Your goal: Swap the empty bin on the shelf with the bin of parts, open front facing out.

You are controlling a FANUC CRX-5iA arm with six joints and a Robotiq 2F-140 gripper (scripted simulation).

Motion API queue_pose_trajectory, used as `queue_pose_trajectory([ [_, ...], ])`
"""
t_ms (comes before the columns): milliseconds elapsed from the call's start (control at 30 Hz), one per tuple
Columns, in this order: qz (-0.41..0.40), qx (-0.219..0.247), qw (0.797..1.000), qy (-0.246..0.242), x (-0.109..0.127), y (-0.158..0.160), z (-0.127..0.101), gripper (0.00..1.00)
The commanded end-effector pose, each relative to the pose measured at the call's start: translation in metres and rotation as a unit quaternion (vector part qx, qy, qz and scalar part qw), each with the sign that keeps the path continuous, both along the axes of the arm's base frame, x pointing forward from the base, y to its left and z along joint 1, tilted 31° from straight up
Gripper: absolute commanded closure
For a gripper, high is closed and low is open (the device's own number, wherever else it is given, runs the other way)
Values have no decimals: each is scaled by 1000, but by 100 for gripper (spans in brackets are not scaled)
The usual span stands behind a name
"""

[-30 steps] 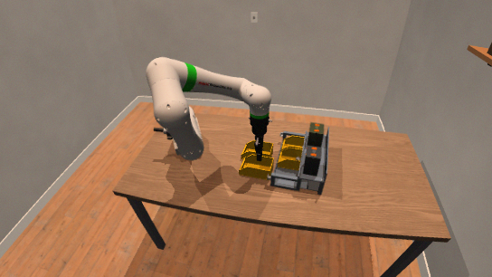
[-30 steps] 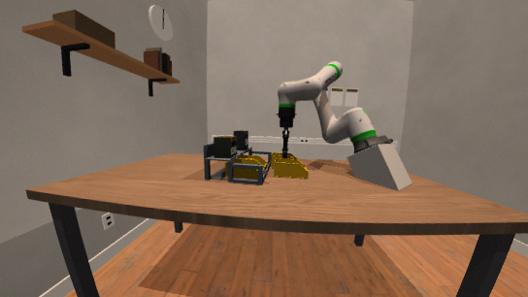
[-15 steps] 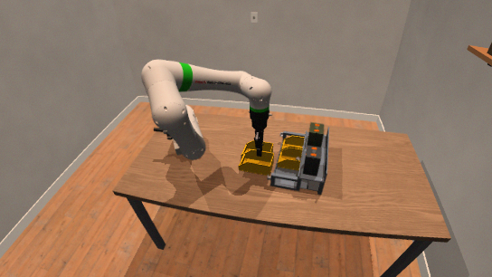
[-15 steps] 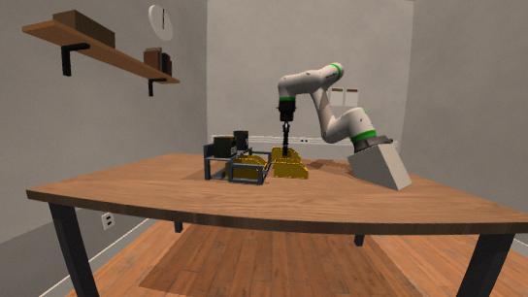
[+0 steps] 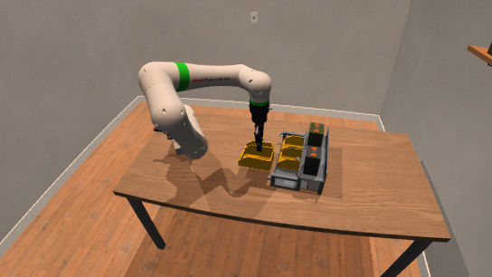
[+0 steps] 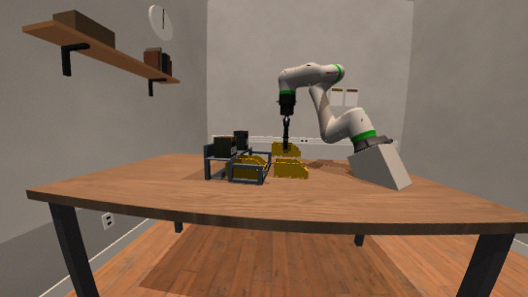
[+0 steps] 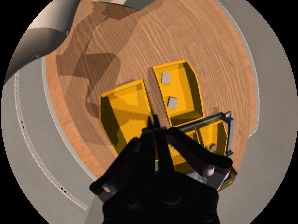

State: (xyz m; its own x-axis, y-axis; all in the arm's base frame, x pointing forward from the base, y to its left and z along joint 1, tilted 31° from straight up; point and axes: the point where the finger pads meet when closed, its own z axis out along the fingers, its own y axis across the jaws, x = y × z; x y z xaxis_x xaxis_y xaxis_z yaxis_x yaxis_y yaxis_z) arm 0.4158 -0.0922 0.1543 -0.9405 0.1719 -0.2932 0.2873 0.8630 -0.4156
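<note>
You see, in the top view, the arm (image 5: 158, 97) (image 6: 356, 123) reaching from the left, with its gripper (image 5: 259, 148) (image 6: 285, 147) (image 7: 154, 121) pointing down. Note that the fingers are closed on one side wall of the empty yellow bin (image 5: 268, 145) (image 6: 294, 150) (image 7: 122, 107), which appears upright and raised over the table (image 5: 371, 204) (image 6: 291, 201) (image 7: 212, 65). On its far side, your bin with the parts (image 5: 255, 164) (image 6: 291, 171) (image 7: 188, 102) stands upright on the tabletop; the wrist view shows two grey blocks (image 7: 166, 77) (image 7: 172, 103) apart inside it. To the right of both bins in the top view, you find the grey shelf (image 5: 326, 151) (image 6: 208, 170) (image 7: 230, 135), with other yellow bins (image 5: 289, 162) (image 6: 247, 167) (image 7: 212, 135) in its low part. Above, on its board, stand a near dark box (image 5: 311, 163) (image 6: 224, 147) and a far dark box (image 5: 316, 136) (image 6: 241, 140), both with orange marks in the top view.

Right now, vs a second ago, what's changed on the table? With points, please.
The gripper (image 5: 259, 149) (image 6: 285, 148) (image 7: 154, 121) has gone up, and the empty bin (image 5: 255, 164) (image 6: 285, 150) (image 7: 125, 112) rose with it, pinched by its wall. No new grab or release visible. Parts bin (image 5: 267, 144) (image 6: 290, 170) (image 7: 184, 95) and shelf (image 5: 327, 151) (image 6: 207, 169) (image 7: 230, 145) stayed put.
</note>
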Motion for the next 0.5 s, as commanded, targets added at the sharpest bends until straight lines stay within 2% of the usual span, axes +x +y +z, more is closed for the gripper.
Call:
queue_pose_trajectory([
  [0,0,0,1000,-1,0,1,2,90],
  [467,0,0,1000,-1,-1,3,5,90],
])
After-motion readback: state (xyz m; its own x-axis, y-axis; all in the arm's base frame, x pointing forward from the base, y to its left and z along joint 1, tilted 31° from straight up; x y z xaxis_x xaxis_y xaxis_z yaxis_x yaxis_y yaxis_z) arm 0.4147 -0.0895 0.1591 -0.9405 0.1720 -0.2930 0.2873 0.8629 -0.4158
